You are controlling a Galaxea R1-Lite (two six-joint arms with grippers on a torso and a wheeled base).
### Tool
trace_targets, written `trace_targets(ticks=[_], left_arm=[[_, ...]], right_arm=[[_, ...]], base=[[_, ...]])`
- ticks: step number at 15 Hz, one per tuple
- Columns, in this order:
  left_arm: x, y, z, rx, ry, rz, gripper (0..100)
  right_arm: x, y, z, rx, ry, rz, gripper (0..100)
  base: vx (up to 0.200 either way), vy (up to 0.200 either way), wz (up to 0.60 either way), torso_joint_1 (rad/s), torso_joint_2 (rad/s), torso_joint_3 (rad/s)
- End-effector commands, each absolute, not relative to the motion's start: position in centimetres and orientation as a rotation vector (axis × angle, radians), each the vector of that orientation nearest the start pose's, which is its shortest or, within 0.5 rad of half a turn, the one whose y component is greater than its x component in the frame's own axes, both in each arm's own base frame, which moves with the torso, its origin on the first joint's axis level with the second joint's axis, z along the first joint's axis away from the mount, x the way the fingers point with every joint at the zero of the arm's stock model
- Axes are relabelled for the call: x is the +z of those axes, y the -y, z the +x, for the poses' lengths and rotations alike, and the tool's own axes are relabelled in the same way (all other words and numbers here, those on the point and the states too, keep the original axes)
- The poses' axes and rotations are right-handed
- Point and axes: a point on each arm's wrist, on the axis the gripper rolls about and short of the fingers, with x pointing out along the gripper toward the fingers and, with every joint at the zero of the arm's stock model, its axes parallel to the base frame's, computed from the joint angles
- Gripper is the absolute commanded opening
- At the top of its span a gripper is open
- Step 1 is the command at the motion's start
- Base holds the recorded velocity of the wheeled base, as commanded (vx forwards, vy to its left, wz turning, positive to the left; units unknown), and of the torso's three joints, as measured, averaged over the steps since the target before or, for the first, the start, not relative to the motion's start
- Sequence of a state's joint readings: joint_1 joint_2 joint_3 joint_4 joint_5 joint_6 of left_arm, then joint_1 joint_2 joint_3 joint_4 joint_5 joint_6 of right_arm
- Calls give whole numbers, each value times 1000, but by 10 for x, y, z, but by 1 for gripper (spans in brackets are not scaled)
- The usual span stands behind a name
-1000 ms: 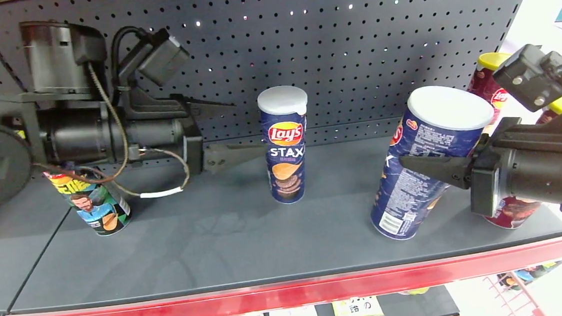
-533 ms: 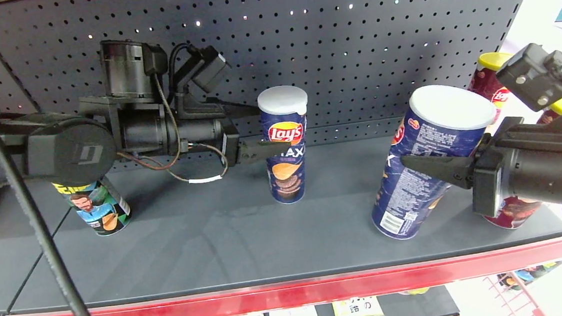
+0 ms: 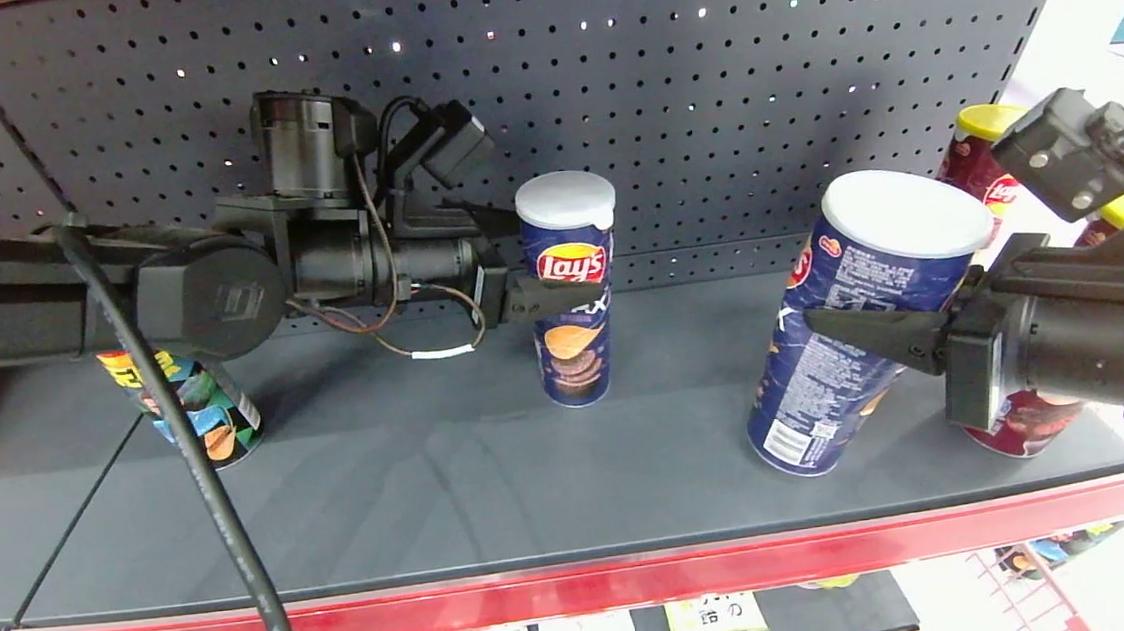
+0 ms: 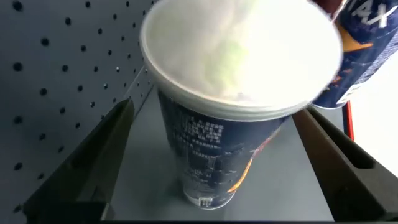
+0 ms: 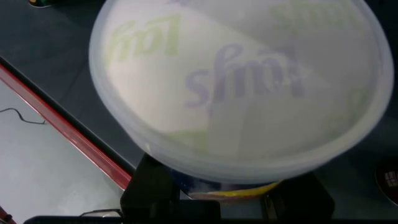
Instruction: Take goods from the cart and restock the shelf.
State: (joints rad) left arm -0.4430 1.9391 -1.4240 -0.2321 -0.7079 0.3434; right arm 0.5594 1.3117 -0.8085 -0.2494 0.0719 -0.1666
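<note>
The left gripper (image 3: 559, 255) is open astride the middle can (image 3: 575, 355), one finger on either side with a gap at each; that can stands upright on the shelf (image 3: 435, 486), between the fingers. The right gripper (image 3: 866, 297) is clamped on the tilted can (image 3: 818, 386) about its middle; the can's base sits low beneath the fingers, though whether it touches the shelf cannot be told; a red can (image 3: 1027, 419) stands just behind this gripper. One can looks placed; the second seemingly needs righting, setting down and release; after that, any goods left in the cart remain to be shelved.
</note>
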Motion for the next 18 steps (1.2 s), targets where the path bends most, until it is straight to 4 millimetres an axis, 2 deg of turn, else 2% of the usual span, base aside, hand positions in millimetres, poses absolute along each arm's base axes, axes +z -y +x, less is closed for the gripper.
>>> trace_targets(ticks=[1, 5, 11, 12, 18], left_arm=[[230, 183, 352, -1195, -94, 260, 100], [231, 194, 357, -1211, -75, 262, 100], [225, 204, 355, -1236, -101, 243, 100], [224, 208, 353, -1241, -106, 245, 0], [223, 206, 351, -1239, -110, 248, 0]], right_arm=[[246, -114, 179, 647, -198, -223, 0], [245, -112, 181, 636, -203, -221, 0], [245, -111, 181, 632, -203, -221, 0], [246, -111, 180, 632, -200, -220, 0], [245, -110, 180, 632, -205, -222, 0]], base=[[0, 0, 0, 0, 0, 0], [0, 0, 0, 0, 0, 0], [0, 0, 0, 0, 0, 0], [0, 0, 0, 0, 0, 0], [0, 0, 0, 0, 0, 0]])
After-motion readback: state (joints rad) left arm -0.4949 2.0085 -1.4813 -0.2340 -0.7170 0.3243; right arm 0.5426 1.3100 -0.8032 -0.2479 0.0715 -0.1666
